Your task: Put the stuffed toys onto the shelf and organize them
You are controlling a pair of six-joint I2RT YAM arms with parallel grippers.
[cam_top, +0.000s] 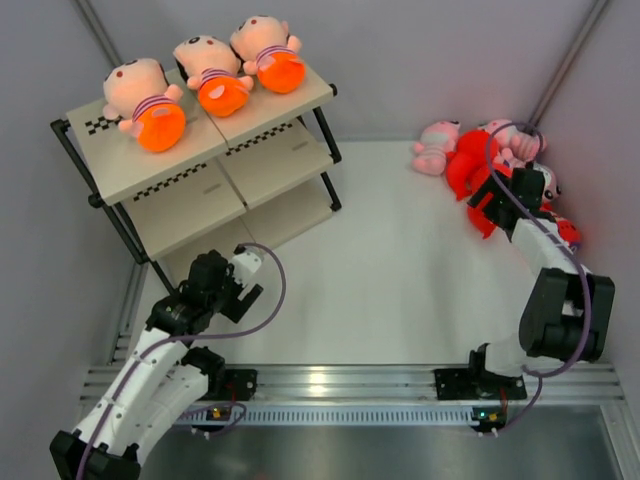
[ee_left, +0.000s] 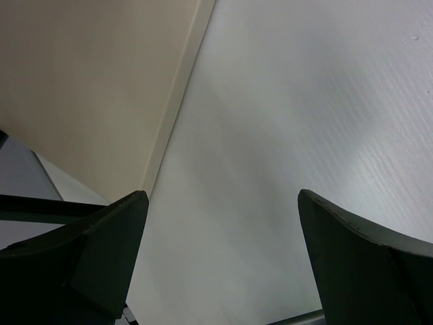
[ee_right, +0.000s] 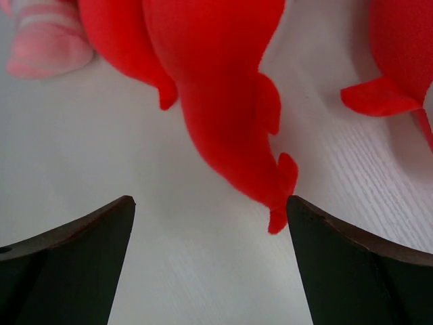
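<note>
The shelf [cam_top: 185, 210] carries three peach dolls [cam_top: 205, 75] side by side on its top tier. The stuffed toys [cam_top: 465, 160] lie heaped on the table [cam_top: 380, 280], well to the right of the shelf. The left gripper [ee_left: 223, 203] sits just in front of the shelf's lowest board, fingers spread, holding nothing. The right gripper [ee_right: 210, 213] is low at the heap, well right of the shelf, with its fingers spread. A red fish plush [ee_right: 223, 101] points its tail between them, the tip just beside one finger; contact cannot be confirmed. A pink striped plush [ee_right: 44, 40] lies beside the fish.
</note>
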